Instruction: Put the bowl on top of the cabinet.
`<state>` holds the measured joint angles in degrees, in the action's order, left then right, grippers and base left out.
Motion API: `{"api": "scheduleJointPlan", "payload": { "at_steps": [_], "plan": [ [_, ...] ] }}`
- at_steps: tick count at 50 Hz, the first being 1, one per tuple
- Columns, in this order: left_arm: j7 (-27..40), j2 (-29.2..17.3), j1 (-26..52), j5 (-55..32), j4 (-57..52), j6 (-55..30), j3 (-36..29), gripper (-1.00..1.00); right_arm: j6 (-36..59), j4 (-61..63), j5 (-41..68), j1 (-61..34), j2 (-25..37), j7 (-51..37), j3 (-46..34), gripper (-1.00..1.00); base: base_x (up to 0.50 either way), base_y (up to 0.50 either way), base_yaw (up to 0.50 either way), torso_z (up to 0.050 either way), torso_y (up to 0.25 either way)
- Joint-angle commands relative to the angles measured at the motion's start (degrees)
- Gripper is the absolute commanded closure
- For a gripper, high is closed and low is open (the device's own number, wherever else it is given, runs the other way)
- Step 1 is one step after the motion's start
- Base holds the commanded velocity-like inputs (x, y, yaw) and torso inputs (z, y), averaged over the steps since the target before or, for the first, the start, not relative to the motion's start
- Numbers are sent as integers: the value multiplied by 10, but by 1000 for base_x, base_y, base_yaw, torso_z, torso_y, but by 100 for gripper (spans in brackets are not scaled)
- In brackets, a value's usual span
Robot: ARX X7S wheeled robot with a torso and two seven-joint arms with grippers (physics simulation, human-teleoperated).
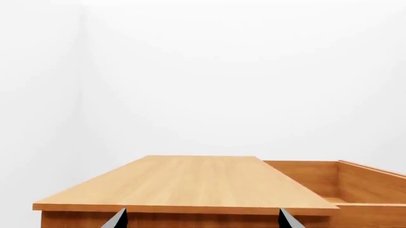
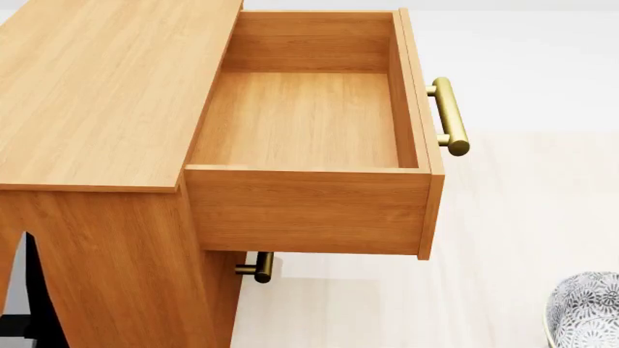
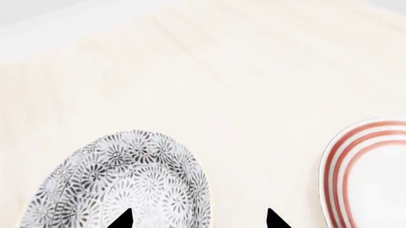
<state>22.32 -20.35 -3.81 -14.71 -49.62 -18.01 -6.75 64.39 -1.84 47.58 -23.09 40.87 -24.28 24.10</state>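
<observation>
The bowl [image 3: 120,183] sits on a pale surface at the lower left of the right wrist view, its dark floral pattern and pale rim clear; in the head view only a sliver of it shows at the lower right corner, well apart from the cabinet [image 2: 97,94]. Just beside it, at the right edge of the right wrist view, lies a red-ringed plate [image 3: 368,175], apart from the bowl and not touching it.

The right gripper [image 3: 197,219] shows only as two dark fingertips at the bottom of that frame, spread apart with nothing between them, one tip over the bowl's patterned wall and the other over bare surface. It looks open and lined up to straddle the rim.

The step in hand appears to be grasping the bowl. To do it well, the robot should bring one finger inside the rim and one outside on the near wall, close firmly, and keep clear of the plate.

The left gripper [image 1: 201,219] likewise shows two separated tips, empty, facing the cabinet's flat top. An open drawer [image 2: 304,119] with a brass handle [image 2: 450,116] juts beside that top, so the bowl should go onto the top panel, not into the drawer.
</observation>
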Motion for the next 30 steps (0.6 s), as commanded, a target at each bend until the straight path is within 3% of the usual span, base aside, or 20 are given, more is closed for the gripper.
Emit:
{"api": "scheduleJointPlan", "payload": {
  "at_steps": [1, 30],
  "plan": [
    [4, -3, 1, -1, 1, 0, -2, -100, -43, -13, -22, 22, -11, 18, -16, -100, 0, 0, 0, 0, 0],
    [8, -9, 2, 1, 16, 10, -9, -100, -135, -67, -30, 30, -62, 42, 15, -100, 0, 0, 0, 0, 0]
  ]
}}
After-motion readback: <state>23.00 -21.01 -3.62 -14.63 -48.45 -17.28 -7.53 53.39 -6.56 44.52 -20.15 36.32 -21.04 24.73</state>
